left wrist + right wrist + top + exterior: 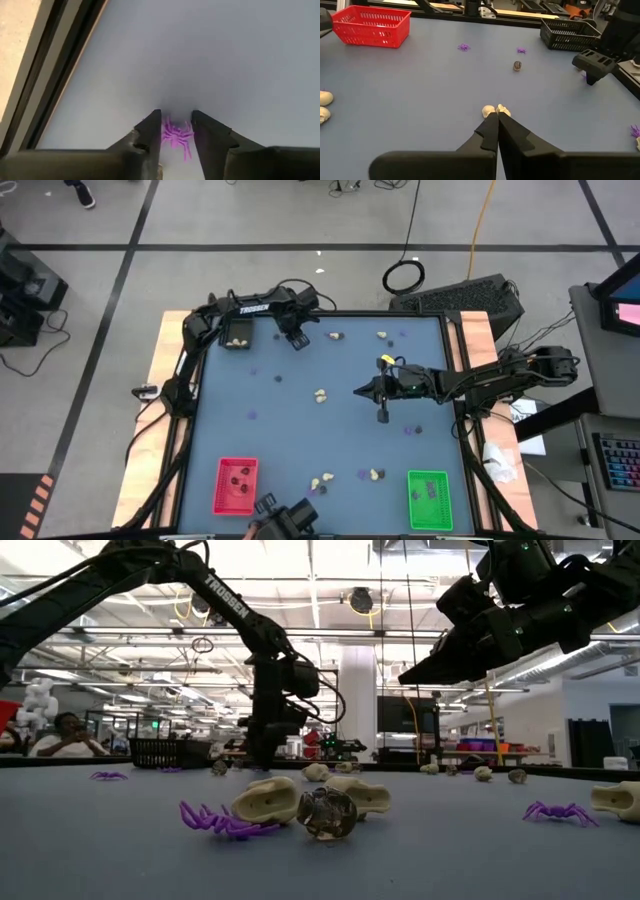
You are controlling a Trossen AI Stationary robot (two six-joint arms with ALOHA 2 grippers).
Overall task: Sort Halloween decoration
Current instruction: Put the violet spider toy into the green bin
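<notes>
The Halloween decoration lies scattered on the blue table: cream lumps (320,395), purple spiders (409,430) and a dark lump (517,65). At the far left, beside the black tray (238,332), my left gripper (176,131) points straight down, closing on one purple spider (176,136). My right gripper (497,116) hangs shut above the table's middle right, holding nothing; two cream lumps (495,110) lie on the table just beyond its tips. My left gripper has the purple spider's body and legs (172,134) between its two fingers. The fingers come from above, pointing down. The spider fills the gap between them and lies on the table.
The black tray holds a few cream lumps. A red tray (236,485) stands at the near left and a green tray (429,498) at the near right. More cream lumps (322,481) lie between those two. A raised dark rim (190,395) borders the table's left side.
</notes>
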